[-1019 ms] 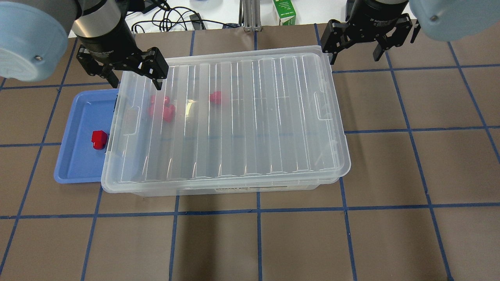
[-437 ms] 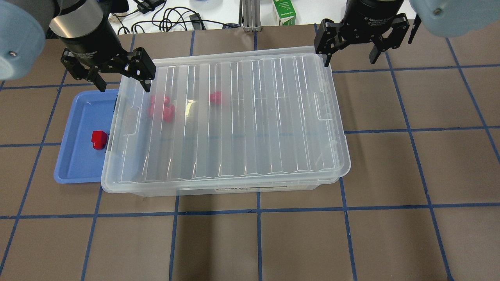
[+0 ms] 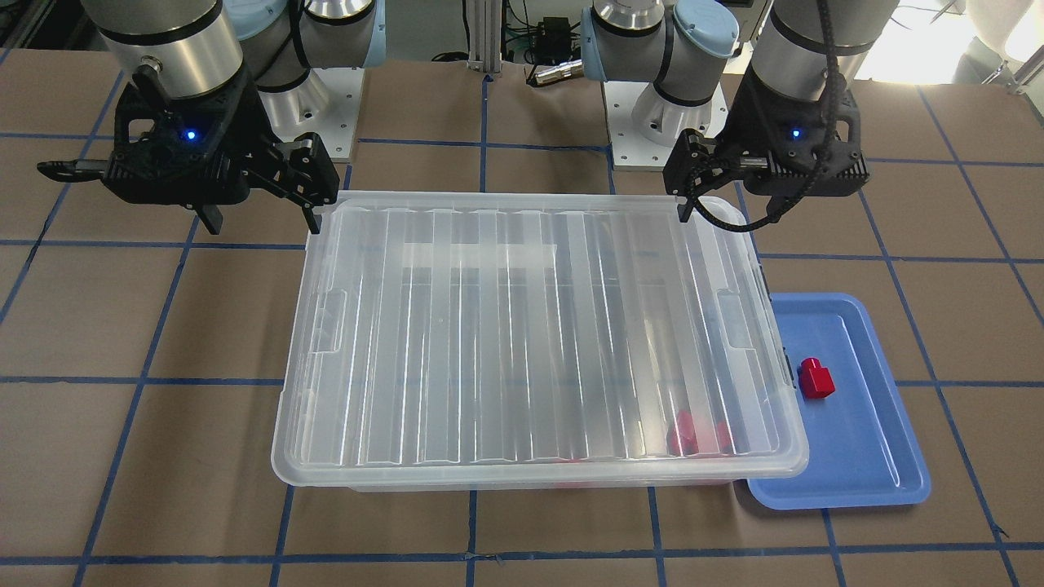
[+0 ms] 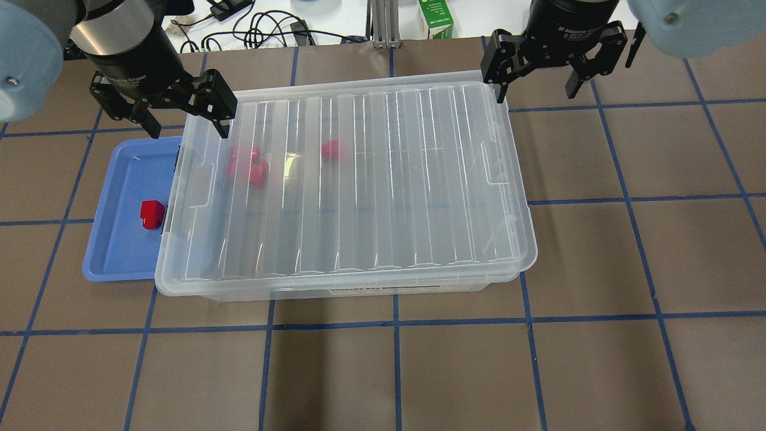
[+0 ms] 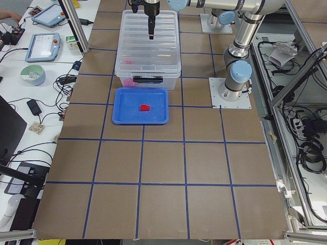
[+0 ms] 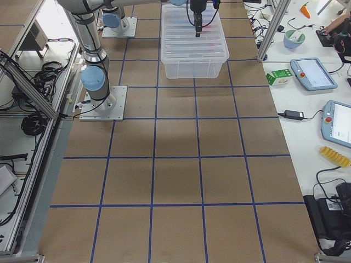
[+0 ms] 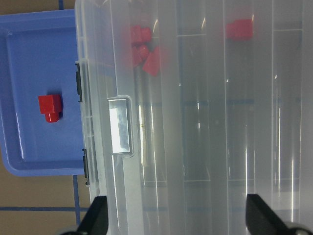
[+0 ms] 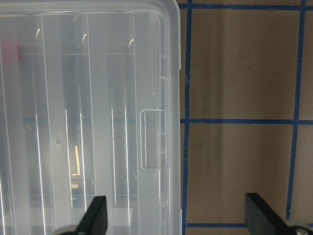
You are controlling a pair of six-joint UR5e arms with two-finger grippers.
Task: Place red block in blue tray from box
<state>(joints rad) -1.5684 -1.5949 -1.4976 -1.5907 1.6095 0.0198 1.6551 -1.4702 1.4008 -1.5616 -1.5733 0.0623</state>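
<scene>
Block: the small glossy red plastic block (image 4: 151, 214) lies loose in the shallow blue plastic tray (image 4: 122, 251), near the middle, so the placing looks done.
Bin: the large clear plastic box (image 4: 359, 179) sits just beside the tray on the brown surface. Its ribbed lid is on, covering the other red pieces (image 4: 248, 164).
Left gripper (image 4: 188, 127): jaws spread wide and empty, above the box's far corner on the tray side.
Right gripper (image 4: 535, 93): jaws wide apart and holding nothing, over the opposite far corner.
</scene>
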